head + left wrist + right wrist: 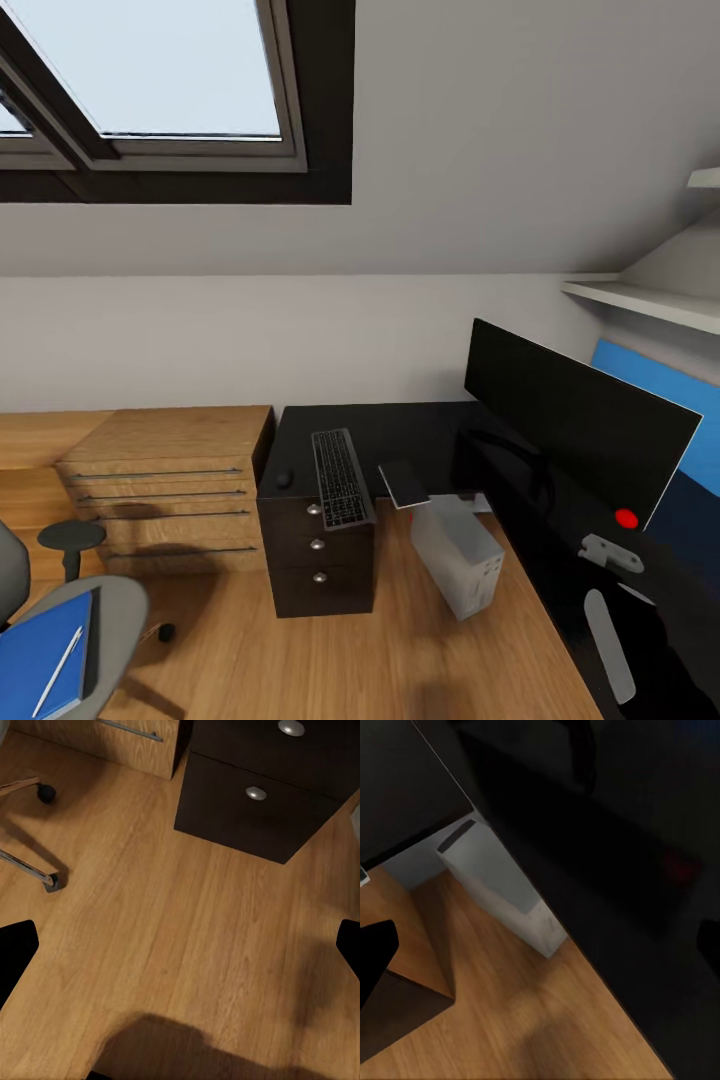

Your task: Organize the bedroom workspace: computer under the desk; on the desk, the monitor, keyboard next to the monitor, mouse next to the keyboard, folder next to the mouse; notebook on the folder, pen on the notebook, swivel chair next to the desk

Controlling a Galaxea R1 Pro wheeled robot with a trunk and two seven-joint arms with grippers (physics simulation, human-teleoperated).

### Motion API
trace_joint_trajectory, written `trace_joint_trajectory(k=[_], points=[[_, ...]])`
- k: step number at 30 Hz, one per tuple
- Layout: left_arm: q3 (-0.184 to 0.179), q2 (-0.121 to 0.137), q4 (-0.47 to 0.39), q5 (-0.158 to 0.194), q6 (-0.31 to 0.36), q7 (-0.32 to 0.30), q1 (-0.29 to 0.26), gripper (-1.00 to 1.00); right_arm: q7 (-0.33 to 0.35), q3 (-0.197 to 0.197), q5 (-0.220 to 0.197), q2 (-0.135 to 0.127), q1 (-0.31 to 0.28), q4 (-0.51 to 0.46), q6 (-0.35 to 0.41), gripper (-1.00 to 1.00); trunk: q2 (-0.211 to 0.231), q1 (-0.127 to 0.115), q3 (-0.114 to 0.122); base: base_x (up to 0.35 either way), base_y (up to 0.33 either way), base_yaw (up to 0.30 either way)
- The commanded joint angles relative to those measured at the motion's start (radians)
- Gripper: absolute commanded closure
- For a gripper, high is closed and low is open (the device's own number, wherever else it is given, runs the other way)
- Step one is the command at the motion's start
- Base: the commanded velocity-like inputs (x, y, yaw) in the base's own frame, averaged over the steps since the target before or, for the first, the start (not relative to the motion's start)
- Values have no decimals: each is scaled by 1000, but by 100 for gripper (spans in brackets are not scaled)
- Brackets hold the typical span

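Keyboard point(341, 478), mouse point(285, 478) on desk point(400, 425) — folder point(42, 655) on chair point(110, 610).

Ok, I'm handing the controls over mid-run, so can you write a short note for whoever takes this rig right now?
Left hand: open, empty, over the floor.
Right hand: open, empty, near the desk edge.
Done: monitor, keyboard and mouse on the desk; computer on the floor at the desk, partly under it.
Left: the blue folder lies on the swivel chair with the pen on it. Move folder beside mouse, stack notebook and pen, bring chair to desk. Notebook: cannot identify for sure.
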Motion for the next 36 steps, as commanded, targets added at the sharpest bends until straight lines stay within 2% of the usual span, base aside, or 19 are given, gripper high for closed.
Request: trace_joint_trajectory(k=[1, 12, 18, 30, 36], points=[[-4, 1, -1, 11, -8, 4, 0, -100, -7, 0, -10, 0, 0, -1, 4, -100, -1, 0, -1, 0, 0, -1], [-4, 1, -1, 11, -8, 4, 0, -100, 0, -12, -10, -1, 0, -2, 4, -100, -1, 0, 3, 0, 0, -51], [-4, 1, -1, 11, -8, 4, 0, -100, 6, -31, -10, -1, 0, -3, 3, -100, -1, 0, 9, 0, 0, -193], [-3, 2, -1, 11, -8, 4, 0, -100, 13, -41, -8, -3, 0, 1, -1, -100, -1, 0, 23, 0, 0, -218], [-3, 4, 2, 11, -7, 4, 0, -100, 14, -42, -7, -7, 0, 13, -48, -100, -1, 0, 29, 0, 0, -226]])
